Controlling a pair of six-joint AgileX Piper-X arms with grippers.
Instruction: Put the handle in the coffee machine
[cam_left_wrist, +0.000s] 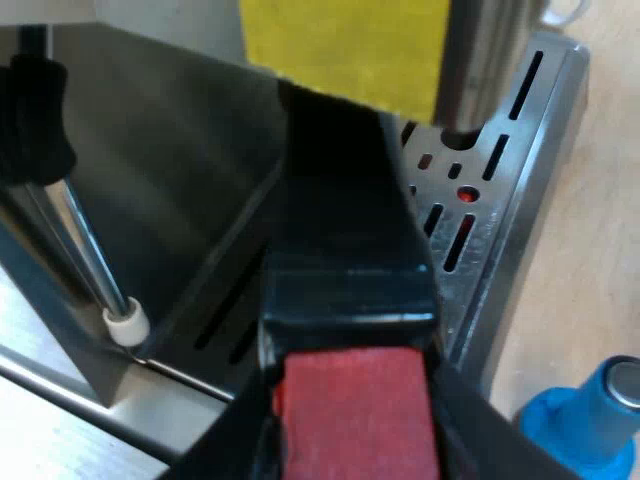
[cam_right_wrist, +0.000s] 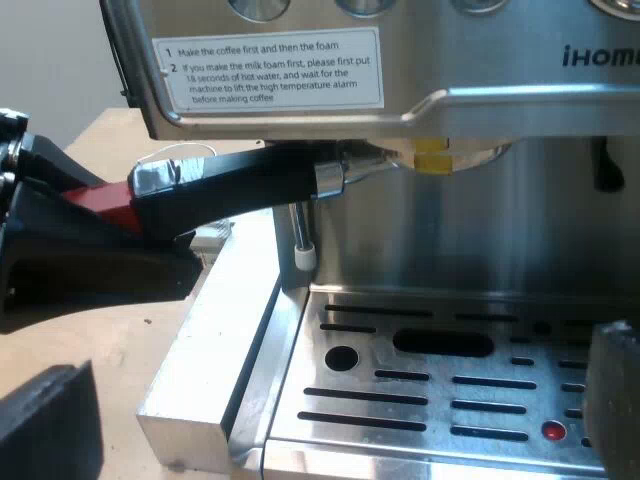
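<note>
The holder's dark handle (cam_left_wrist: 345, 200) runs away from me toward the espresso machine (cam_right_wrist: 520, 60). My left gripper (cam_left_wrist: 355, 440) is shut on its red end (cam_left_wrist: 355, 410), a finger pressed on either side. From the right wrist view the handle (cam_right_wrist: 240, 180) lies level under the machine's front panel. Its metal head (cam_right_wrist: 380, 160) sits up at the brew outlet beside a yellow tag (cam_right_wrist: 432, 155), and the left gripper (cam_right_wrist: 70, 240) holds the red end (cam_right_wrist: 105, 205). My right gripper (cam_right_wrist: 330, 390) hangs open in front of the machine, holding nothing.
The steam wand (cam_right_wrist: 300, 230) with its white tip (cam_right_wrist: 304, 256) hangs just under the handle, also seen as steam wand (cam_left_wrist: 90, 260). A blue tamper (cam_left_wrist: 590, 420) stands on the wooden table beside the drip tray (cam_left_wrist: 480, 200). A metal block (cam_right_wrist: 215, 360) lies against the tray's side.
</note>
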